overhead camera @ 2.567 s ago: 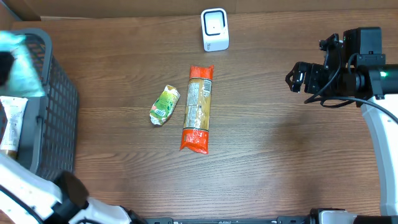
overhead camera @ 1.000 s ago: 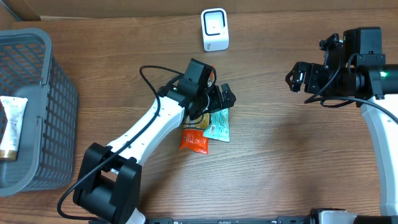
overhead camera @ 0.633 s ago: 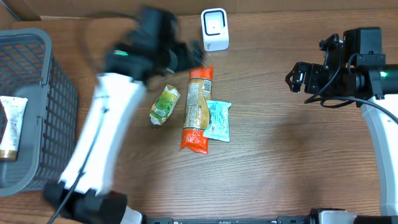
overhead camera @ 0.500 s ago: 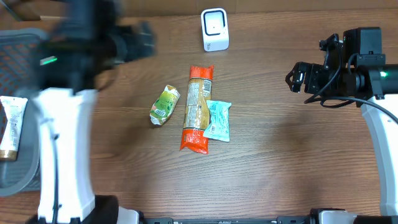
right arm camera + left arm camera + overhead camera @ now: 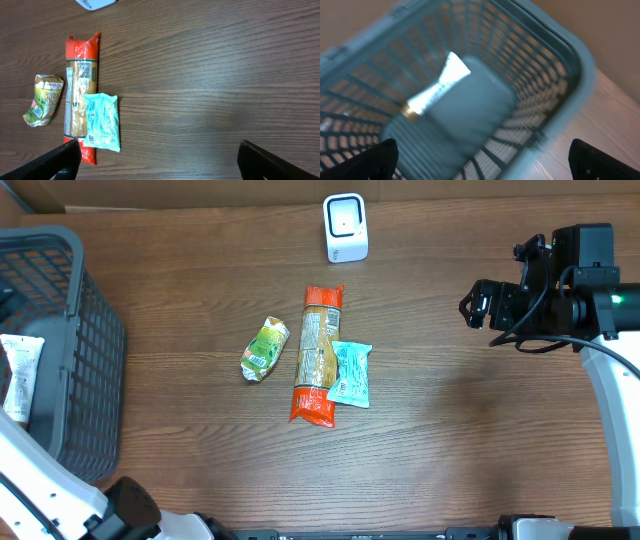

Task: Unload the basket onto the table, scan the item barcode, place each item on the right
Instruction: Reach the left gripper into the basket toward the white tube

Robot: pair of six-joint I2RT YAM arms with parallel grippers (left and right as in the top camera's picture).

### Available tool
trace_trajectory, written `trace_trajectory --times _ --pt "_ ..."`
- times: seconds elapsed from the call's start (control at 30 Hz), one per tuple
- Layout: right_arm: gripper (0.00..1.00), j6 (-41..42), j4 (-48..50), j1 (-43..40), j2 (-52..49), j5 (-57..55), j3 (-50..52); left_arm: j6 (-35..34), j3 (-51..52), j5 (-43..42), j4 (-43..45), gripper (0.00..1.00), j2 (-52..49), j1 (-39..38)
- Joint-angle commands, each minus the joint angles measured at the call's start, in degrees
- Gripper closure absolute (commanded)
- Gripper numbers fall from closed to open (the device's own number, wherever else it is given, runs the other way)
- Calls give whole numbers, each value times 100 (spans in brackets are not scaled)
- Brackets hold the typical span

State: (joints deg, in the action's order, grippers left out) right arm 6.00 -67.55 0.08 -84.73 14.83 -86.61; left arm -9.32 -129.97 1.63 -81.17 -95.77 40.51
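Scan not started, teal packet already picked up and set down.
Overhead: white box scanner (image 5: 345, 227) far centre. Long orange pasta packet (image 5: 317, 355), crumpled green pouch (image 5: 265, 348) and flat pale teal packet (image 5: 350, 373) lie mid-table, well apart from it. Right gripper (image 5: 470, 306) hangs at right. Left wrist: left gripper (image 5: 485, 157) wide open, empty, over grey mesh basket (image 5: 572, 60) holding white tube (image 5: 436, 89). Right wrist: fingers spread, nothing between. Picking again and scanning both remain, I judge.
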Motion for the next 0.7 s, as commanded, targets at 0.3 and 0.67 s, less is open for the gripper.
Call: trace_trajectory --times 0.3,0.67 --pt "0 -33 37 -9 4 -127 -76 1257 566 315 413 7 -1408 190" --pt "0 -33 52 -9 -26 -234 -76 1261 570 811 780 16 -2846 184"
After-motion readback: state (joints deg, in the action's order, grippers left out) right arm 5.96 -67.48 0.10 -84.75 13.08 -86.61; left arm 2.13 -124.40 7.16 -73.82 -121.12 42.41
